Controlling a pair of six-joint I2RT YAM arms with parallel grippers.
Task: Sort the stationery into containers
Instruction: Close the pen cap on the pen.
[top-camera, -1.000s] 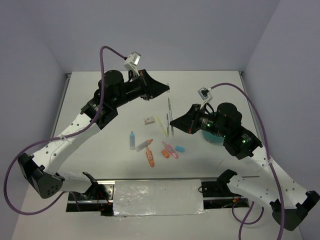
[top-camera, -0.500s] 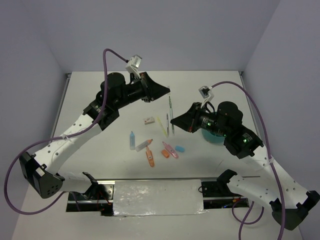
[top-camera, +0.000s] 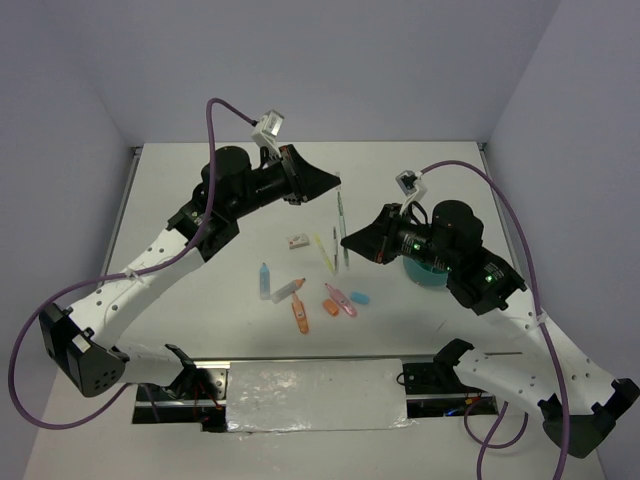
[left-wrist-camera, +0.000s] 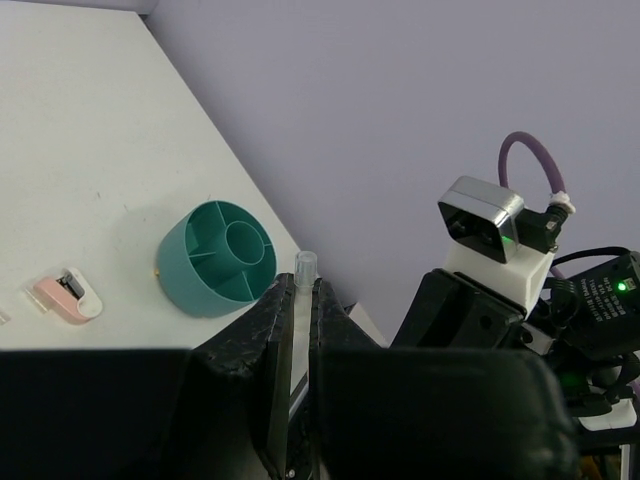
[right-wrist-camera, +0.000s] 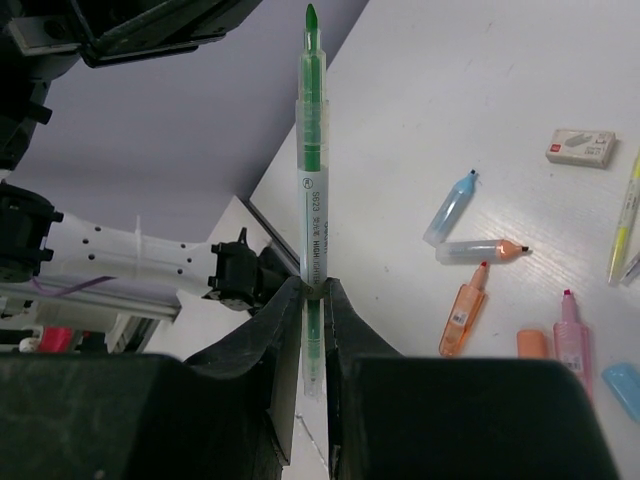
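My right gripper is shut on a green highlighter, whose bare tip points at the left gripper. My left gripper hangs just beyond that tip, shut on a small clear cap. The teal cup with inner dividers stands on the table, mostly hidden under the right arm in the top view. Loose stationery lies mid-table: a light blue tube, orange highlighters, a pink highlighter, a yellow pen and a white eraser.
A small pink and white item lies left of the cup. An orange cap and a blue cap lie beside the pink highlighter. Walls close the table at the back and sides. A foil-covered plate sits at the near edge.
Both arms have shifted only slightly. The left gripper has edged closer to the tip of the green highlighter. Neither grip has changed.
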